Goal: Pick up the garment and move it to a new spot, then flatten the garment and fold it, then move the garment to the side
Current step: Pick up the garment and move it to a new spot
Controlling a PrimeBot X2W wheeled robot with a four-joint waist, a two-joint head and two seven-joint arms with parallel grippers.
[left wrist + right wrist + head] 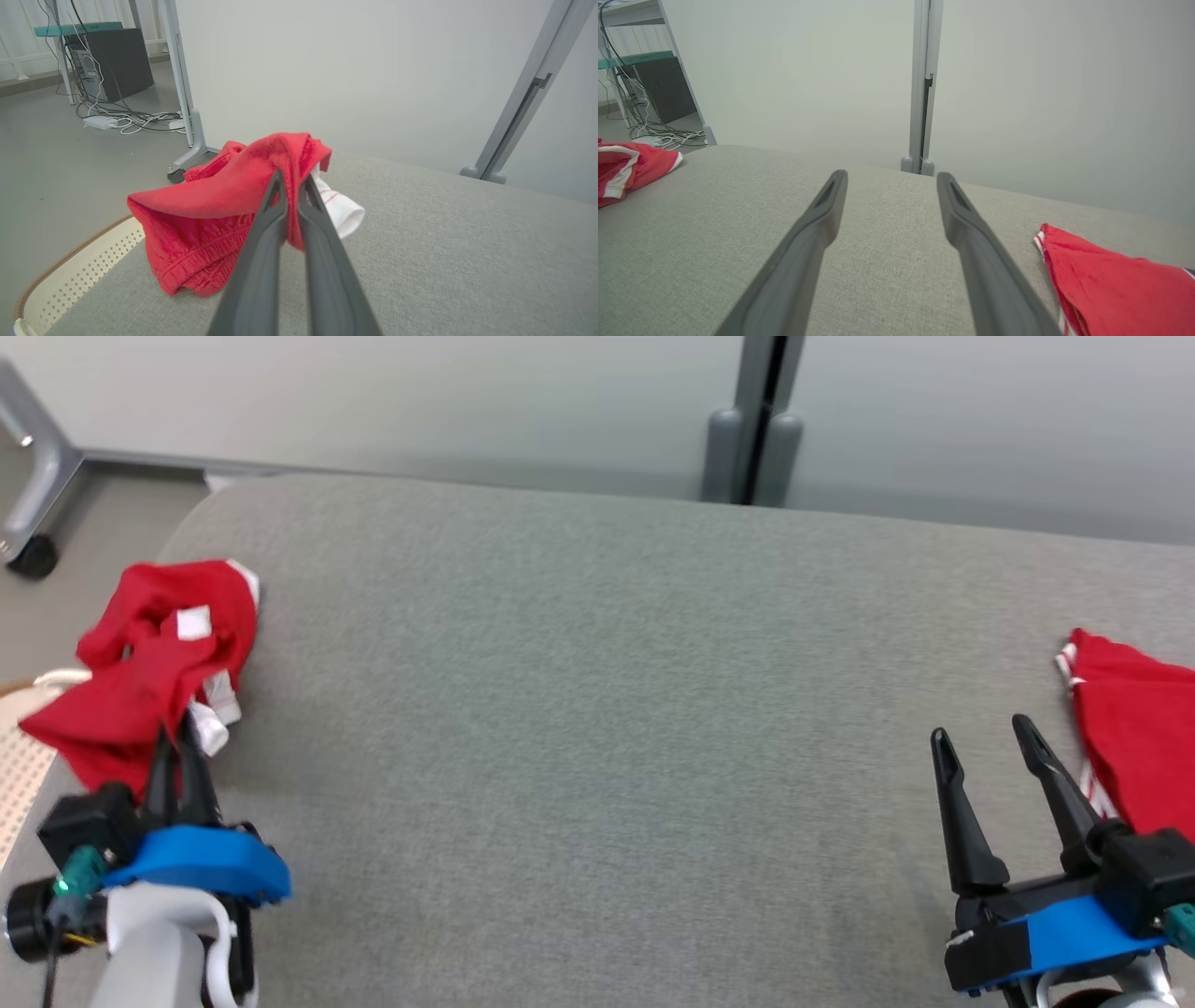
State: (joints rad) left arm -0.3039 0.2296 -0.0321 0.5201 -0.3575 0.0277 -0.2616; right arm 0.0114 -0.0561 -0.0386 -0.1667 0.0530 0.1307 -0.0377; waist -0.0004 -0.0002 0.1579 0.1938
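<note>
Red garment (154,649), crumpled with white patches, sits bunched at the tip of the left tool (177,739). That tool is clenched: its two dark fingers are pressed together on a raised fold of the cloth, and the left wrist view shows red fabric squeezed in the narrow slot between them. Most of the garment spreads ahead of the tool and to its left, sagging down onto the grey surface (597,709) near that surface's left edge. A bit of white trim (343,212) pokes out just to the right of the fingertips. Below and to the left of the tool, off the edge of the surface, is a cream perforated basket (70,280).

The right tool (982,733) is well apart from the left one, released, its fingers spread wide with nothing but bare surface between them. A second garment (1134,747), also red with white stripes, lies flat just to the right of it, close by its right finger. Whether cloth and finger touch I cannot tell.
</note>
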